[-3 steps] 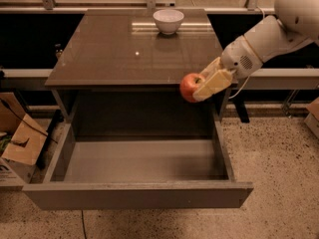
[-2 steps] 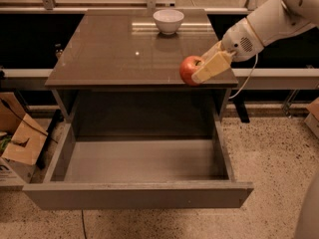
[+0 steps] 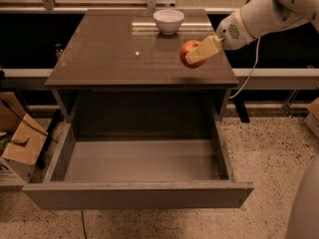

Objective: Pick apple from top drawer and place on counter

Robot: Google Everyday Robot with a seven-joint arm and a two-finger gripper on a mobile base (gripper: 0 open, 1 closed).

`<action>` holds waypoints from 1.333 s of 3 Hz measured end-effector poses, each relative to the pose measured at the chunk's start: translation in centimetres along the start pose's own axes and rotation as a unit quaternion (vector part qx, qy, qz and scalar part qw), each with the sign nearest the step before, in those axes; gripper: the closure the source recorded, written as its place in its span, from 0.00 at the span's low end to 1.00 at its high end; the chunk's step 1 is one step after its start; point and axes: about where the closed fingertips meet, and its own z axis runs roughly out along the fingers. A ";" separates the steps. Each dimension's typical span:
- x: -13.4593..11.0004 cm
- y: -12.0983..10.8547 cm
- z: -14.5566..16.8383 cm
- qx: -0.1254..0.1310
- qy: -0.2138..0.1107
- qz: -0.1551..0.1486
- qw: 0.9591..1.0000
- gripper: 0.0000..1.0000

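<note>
The small red apple is held in my gripper, whose cream-coloured fingers are shut on it. It hangs over the right part of the glossy dark-brown counter, slightly above the surface. My white arm comes in from the upper right. The top drawer stands pulled wide open below the counter, its grey floor bare.
A white bowl stands at the back of the counter, just behind and left of the apple. Cardboard boxes lie on the floor to the left of the drawer. A cable hangs down at the right of the cabinet.
The gripper has carried the apple up and back, from the counter's front right edge to over the counter's right part, nearer the bowl.
</note>
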 end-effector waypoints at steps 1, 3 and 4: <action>0.3 -1.1 3.9 0.018 0.013 0.054 0.998 1.00; 1.1 -2.0 8.7 0.031 0.048 0.098 0.994 0.85; 1.3 -2.5 9.7 0.043 0.054 0.107 0.992 0.61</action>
